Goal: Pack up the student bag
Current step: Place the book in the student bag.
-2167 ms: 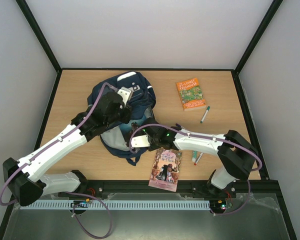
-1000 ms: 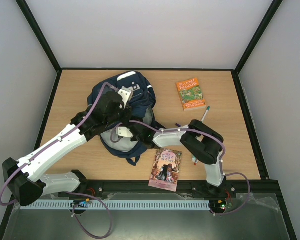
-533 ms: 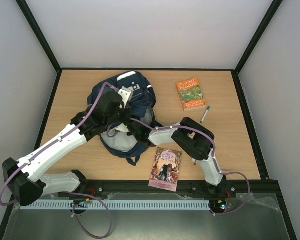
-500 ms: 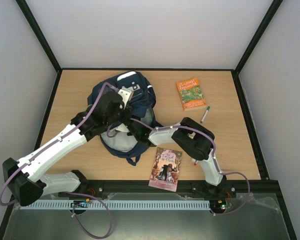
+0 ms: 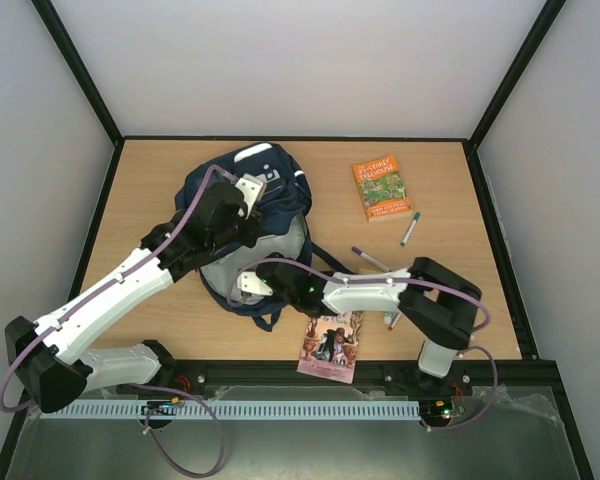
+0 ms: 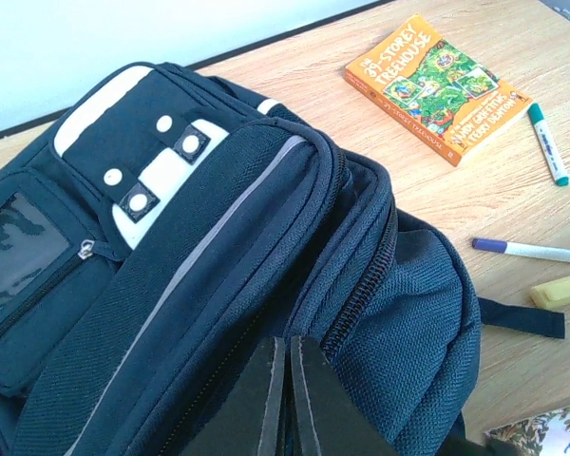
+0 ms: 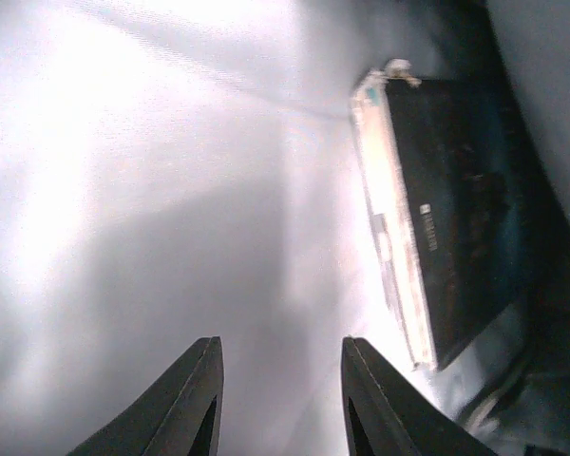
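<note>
Pale wood covers the bench (image 5: 150, 190), boxed in by white walls. Left of centre lies the student bag (image 5: 280, 200), its mouth turned toward the arms. The left tool (image 6: 286, 353) is clenched at the bag's zip edge and seems to pinch the fabric there, propping the mouth up. The right tool (image 7: 280, 350) reaches into that mouth with its jaws apart and nothing between them. Ahead of it a dark flat item (image 7: 456, 218), perhaps a book, lies against the pale lining. Outside wait an orange Treehouse book (image 5: 382, 187), a pink illustrated book (image 5: 332, 340), a green marker (image 5: 409, 229) and a purple marker (image 5: 370, 259).

By this, the right arm's job is probably to leave the bag and fetch the next thing. It should back out straight along the opening, so its fingers neither snag the lining nor drag the bag, while the left holds its pinch high. The pink book lies nearest.
</note>
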